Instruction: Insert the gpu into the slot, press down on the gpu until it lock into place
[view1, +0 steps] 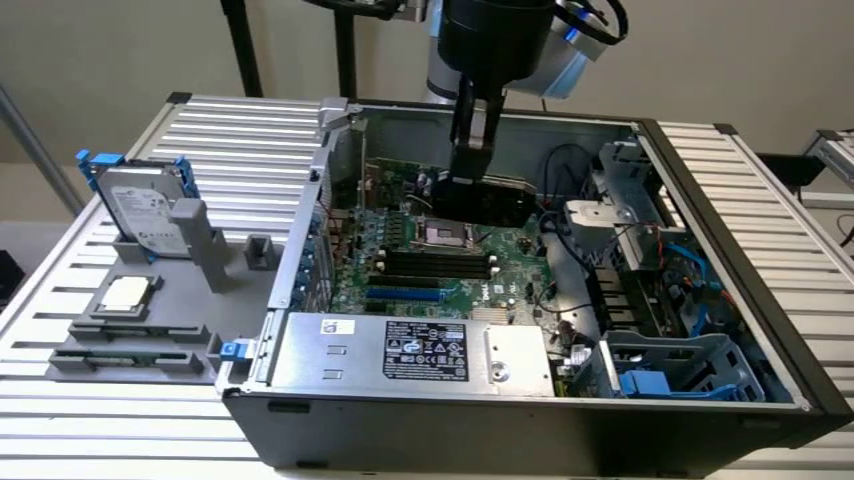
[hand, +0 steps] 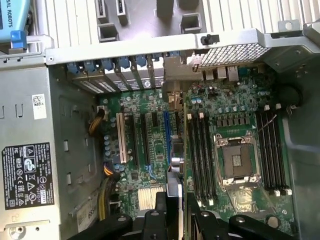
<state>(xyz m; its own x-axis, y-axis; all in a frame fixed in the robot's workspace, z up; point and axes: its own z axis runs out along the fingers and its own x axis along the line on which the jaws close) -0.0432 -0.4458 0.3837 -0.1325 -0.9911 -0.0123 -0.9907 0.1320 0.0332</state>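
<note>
the fingers pinch the flat black gpu with a green board edge above the green motherboard, apart from the long bright-blue slot; pressed down while offset, i judge, it could jam against the black memory slots.

One gpu; one bright-blue slot; one CPU socket; one power-supply box; one hard drive.
</note>
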